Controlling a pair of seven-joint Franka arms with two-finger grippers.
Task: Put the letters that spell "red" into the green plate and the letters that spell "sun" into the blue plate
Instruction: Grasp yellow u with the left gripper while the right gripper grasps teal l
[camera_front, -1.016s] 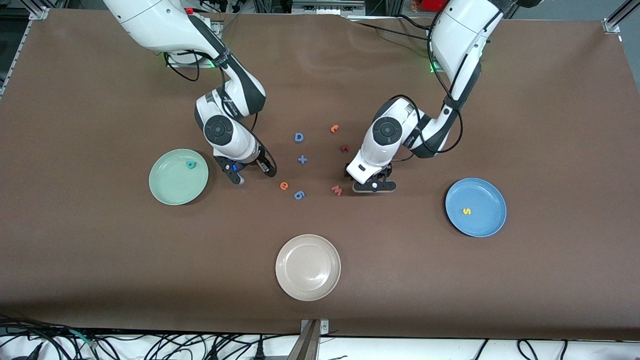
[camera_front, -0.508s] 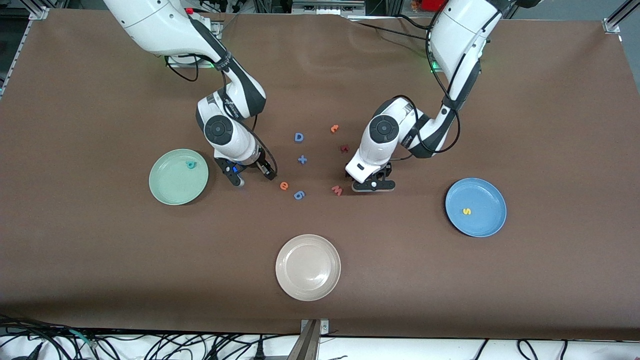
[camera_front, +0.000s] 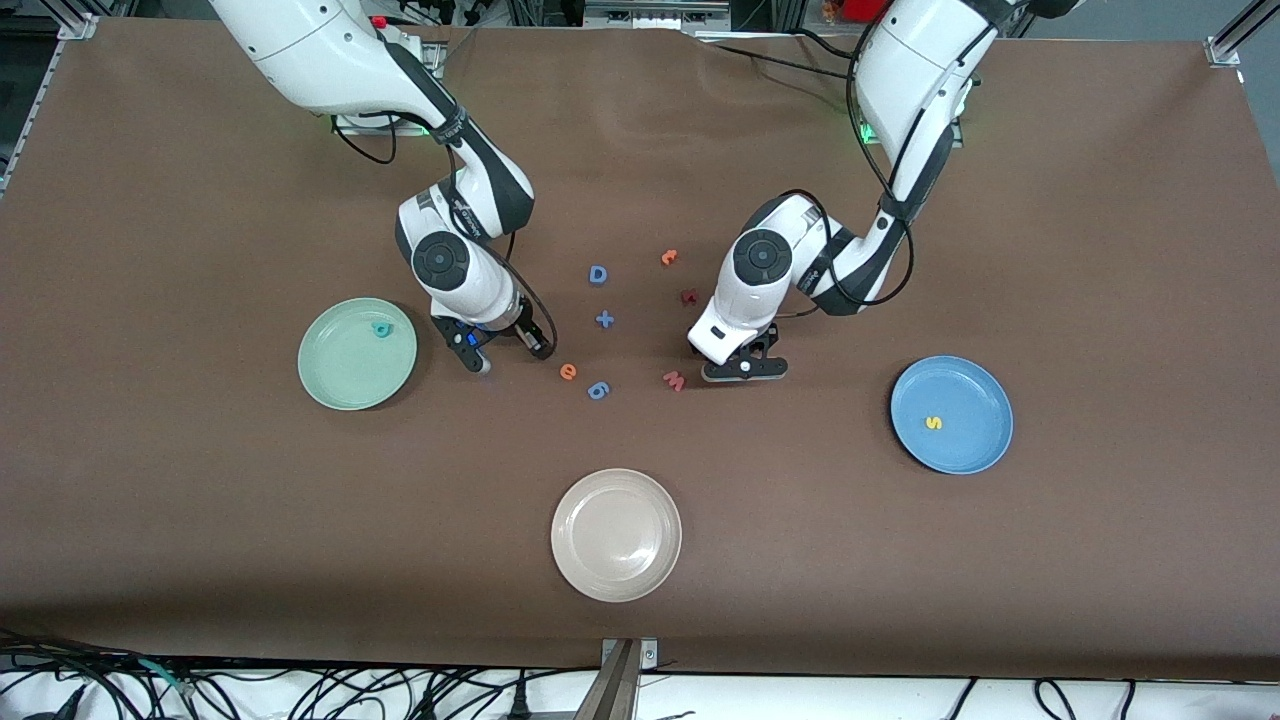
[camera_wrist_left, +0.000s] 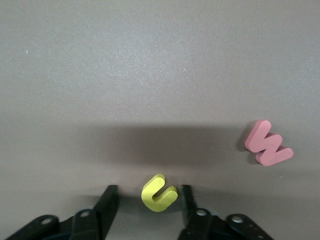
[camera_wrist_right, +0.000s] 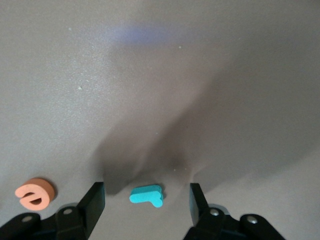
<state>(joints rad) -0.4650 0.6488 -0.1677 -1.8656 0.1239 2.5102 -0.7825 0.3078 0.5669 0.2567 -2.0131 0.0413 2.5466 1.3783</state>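
Note:
A yellow u (camera_wrist_left: 159, 193) lies flat on the table between the fingers of my open left gripper (camera_wrist_left: 148, 192), with a gap on at least one side. In the front view this gripper (camera_front: 742, 368) is low over the table and hides the u. My right gripper (camera_wrist_right: 146, 191) stands open around a teal r (camera_wrist_right: 146, 195), clear of both fingers, and in the front view it (camera_front: 510, 356) is beside the green plate (camera_front: 345, 372). That plate holds a teal d (camera_front: 381, 328). The blue plate (camera_front: 968, 392) holds a yellow s (camera_front: 933, 422). An orange e (camera_front: 568, 372) lies by the right gripper.
A reddish w (camera_front: 674, 380) lies beside the left gripper. A blue D (camera_front: 598, 274), a blue plus (camera_front: 604, 319), a blue 6 (camera_front: 598, 390), a dark red x (camera_front: 688, 296) and an orange piece (camera_front: 669, 257) lie between the arms. A beige plate (camera_front: 616, 500) sits nearest the front camera.
Both arms have shifted only slightly, the left gripper a little toward the w. No letter has moved.

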